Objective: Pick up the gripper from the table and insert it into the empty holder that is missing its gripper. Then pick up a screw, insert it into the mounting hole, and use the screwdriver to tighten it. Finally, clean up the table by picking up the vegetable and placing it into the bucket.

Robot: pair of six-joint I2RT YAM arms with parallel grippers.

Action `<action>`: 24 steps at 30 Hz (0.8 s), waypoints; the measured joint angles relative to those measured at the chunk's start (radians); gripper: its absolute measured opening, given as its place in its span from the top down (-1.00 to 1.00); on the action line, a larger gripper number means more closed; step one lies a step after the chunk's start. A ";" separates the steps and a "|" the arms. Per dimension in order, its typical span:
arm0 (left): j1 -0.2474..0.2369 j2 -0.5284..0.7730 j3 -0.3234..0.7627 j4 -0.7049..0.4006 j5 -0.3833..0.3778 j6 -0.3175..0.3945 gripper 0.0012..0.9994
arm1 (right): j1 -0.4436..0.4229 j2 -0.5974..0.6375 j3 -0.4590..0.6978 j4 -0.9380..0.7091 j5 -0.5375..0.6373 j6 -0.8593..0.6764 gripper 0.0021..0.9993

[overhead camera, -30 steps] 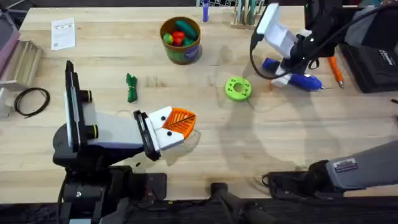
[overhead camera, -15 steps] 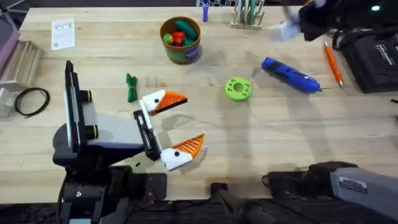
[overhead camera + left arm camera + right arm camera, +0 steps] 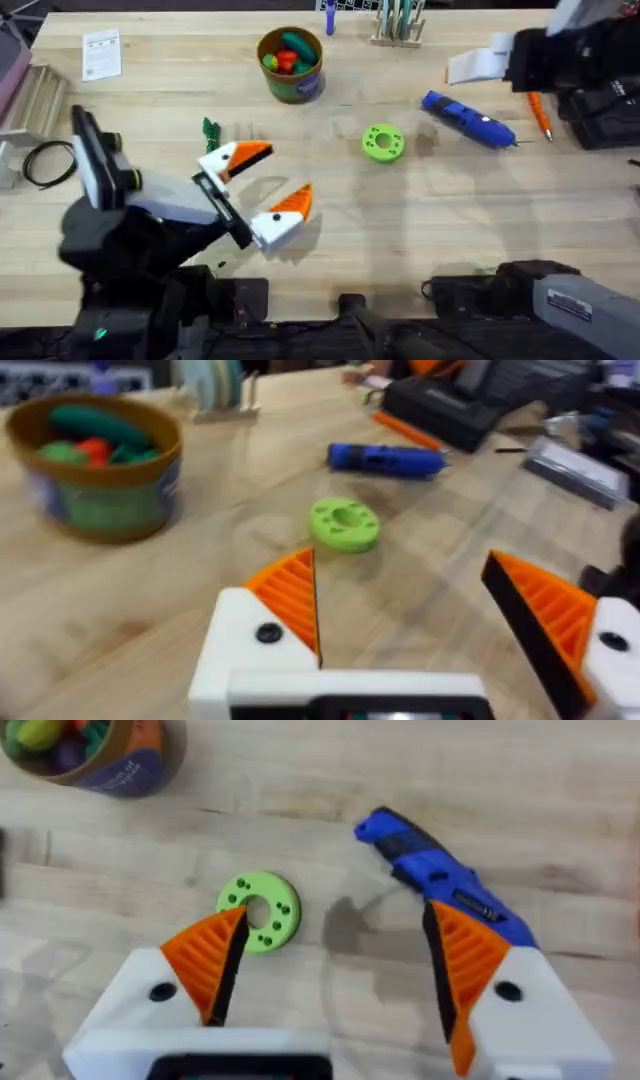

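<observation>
My left gripper (image 3: 271,178) is open low over the table's left middle, with orange pads on both white fingers and nothing between them. The small green vegetable (image 3: 209,128) lies just behind its far finger. At the back stands the olive bucket (image 3: 290,62) with toy food in it. The blue screwdriver (image 3: 468,118) lies free on the table at the right. Behind and above it, my right gripper (image 3: 335,960) hangs open and empty, looking down on the screwdriver (image 3: 440,885). The once loose gripper is already fitted in its holder, as a finger of my left gripper.
A lime green ring disc (image 3: 382,142) lies mid-table. A slim orange-handled tool (image 3: 540,115) and a black case (image 3: 600,110) sit at the far right. A paper card (image 3: 101,54), a coiled black cable (image 3: 50,162) and a tool rack (image 3: 400,22) line the left and back edges.
My left gripper went from shut to open and its arm pulled back to the left. My right gripper let go of the screwdriver and rose away to the far right.
</observation>
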 joint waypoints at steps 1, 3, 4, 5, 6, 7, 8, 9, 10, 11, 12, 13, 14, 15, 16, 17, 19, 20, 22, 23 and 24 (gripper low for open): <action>0.011 0.003 0.034 -0.056 -0.034 0.006 -0.97 | -0.017 -0.001 -0.002 -0.008 -0.017 0.000 -0.98; 0.025 0.025 0.106 -0.132 -0.093 0.024 -0.97 | -0.053 -0.004 -0.018 -0.008 -0.065 -0.004 -0.98; 0.032 0.047 0.156 -0.176 -0.130 0.038 -0.97 | -0.069 -0.007 -0.031 -0.004 -0.085 -0.006 -0.98; 0.037 0.076 0.212 -0.219 -0.166 0.054 -0.97 | -0.085 -0.013 -0.048 -0.001 -0.105 -0.007 -0.98; 0.041 0.115 0.272 -0.257 -0.204 0.075 -0.97 | -0.100 -0.020 -0.068 0.002 -0.121 -0.009 -0.98; 0.043 0.152 0.325 -0.291 -0.235 0.091 -0.97 | -0.111 -0.027 -0.087 0.004 -0.132 -0.010 -0.98; 0.043 0.198 0.384 -0.326 -0.270 0.109 -0.97 | -0.122 -0.035 -0.109 0.008 -0.143 -0.010 -0.98; 0.043 0.243 0.438 -0.365 -0.300 0.122 -0.97 | -0.130 -0.043 -0.130 0.009 -0.149 -0.013 -0.98; 0.043 0.300 0.498 -0.405 -0.333 0.134 -0.97 | -0.136 -0.051 -0.150 0.010 -0.155 -0.013 -0.98; 0.043 0.356 0.552 -0.449 -0.364 0.143 -0.97 | -0.139 -0.058 -0.167 0.011 -0.159 -0.013 -0.98; 0.043 0.421 0.612 -0.501 -0.394 0.151 -0.97 | -0.140 -0.062 -0.180 0.010 -0.163 -0.013 -0.98; 0.043 0.477 0.659 -0.535 -0.421 0.157 -0.97 | -0.138 -0.065 -0.189 0.009 -0.167 -0.013 -0.98; 0.043 0.540 0.706 -0.567 -0.448 0.162 -0.97 | -0.134 -0.065 -0.193 0.009 -0.170 -0.013 -0.98; 0.043 0.602 0.752 -0.600 -0.475 0.165 -0.97 | -0.130 -0.064 -0.194 0.012 -0.170 -0.014 -0.98; 0.043 0.656 0.787 -0.619 -0.493 0.166 -0.97 | -0.123 -0.065 -0.195 0.016 -0.171 -0.017 -0.98; 0.043 0.710 0.821 -0.633 -0.510 0.169 -0.97 | -0.115 -0.066 -0.195 0.021 -0.172 -0.022 -0.98; 0.043 0.803 0.873 -0.648 -0.532 0.172 -0.97 | -0.104 -0.066 -0.195 0.025 -0.175 -0.029 -0.98; 0.043 0.842 0.890 -0.658 -0.539 0.173 -0.97 | -0.100 -0.066 -0.195 0.027 -0.178 -0.032 -0.99; 0.043 0.910 0.908 -0.677 -0.552 0.175 -0.97 | -0.097 -0.066 -0.195 0.038 -0.179 -0.036 -0.98; 0.043 0.937 0.908 -0.681 -0.564 0.176 -0.97 | -0.097 -0.066 -0.195 0.045 -0.179 -0.036 -0.98; 0.043 0.958 0.908 -0.686 -0.577 0.176 -0.97 | -0.097 -0.066 -0.195 0.050 -0.179 -0.037 -0.98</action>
